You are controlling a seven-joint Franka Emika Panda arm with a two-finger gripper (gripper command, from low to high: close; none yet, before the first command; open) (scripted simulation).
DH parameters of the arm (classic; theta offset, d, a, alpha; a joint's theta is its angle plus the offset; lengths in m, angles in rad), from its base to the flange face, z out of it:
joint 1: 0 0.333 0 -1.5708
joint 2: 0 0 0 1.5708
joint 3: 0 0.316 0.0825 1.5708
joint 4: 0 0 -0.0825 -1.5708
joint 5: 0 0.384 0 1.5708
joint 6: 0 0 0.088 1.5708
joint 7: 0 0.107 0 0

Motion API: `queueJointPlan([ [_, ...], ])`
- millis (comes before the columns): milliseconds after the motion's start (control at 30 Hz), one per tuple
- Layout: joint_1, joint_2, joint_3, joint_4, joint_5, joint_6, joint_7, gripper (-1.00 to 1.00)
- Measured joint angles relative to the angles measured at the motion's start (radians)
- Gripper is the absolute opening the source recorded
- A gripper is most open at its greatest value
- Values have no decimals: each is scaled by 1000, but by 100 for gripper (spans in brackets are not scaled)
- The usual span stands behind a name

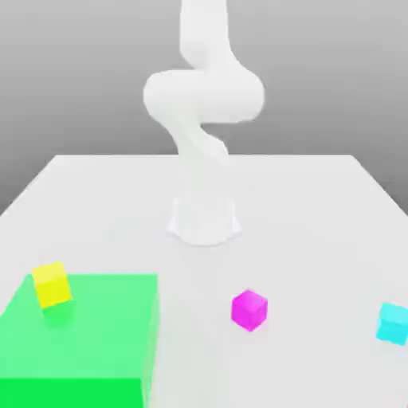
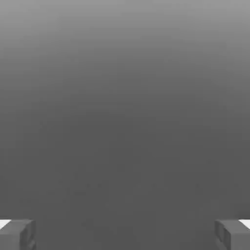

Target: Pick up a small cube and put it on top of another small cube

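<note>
Three small cubes show in the exterior view. A yellow cube is at the far left corner of a large green block, with its shadow on the block's top just below it; I cannot tell whether it rests there or hangs slightly above. On the white table, a magenta cube sits near the middle front and a cyan cube near the right edge. In the hand view my gripper is open, its grey fingertips far apart with nothing between them, facing a plain grey background.
The arm's white base stands at the table's middle, and its links curl upward above it. The green block fills the front left corner of the table.
</note>
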State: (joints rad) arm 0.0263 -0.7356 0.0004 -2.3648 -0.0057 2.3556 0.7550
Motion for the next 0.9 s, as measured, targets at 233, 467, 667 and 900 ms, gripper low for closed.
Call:
queueJointPlan([
  [233, 86, 219, -6, -211, -15, 184, -155, 0],
  [467, 178, 456, -20, -433, -19, 379, -331, 0],
  [667, 240, 750, -7, -576, -5, 610, -476, 0],
  [900, 234, 973, -4, -544, -8, 791, -481, -100],
])
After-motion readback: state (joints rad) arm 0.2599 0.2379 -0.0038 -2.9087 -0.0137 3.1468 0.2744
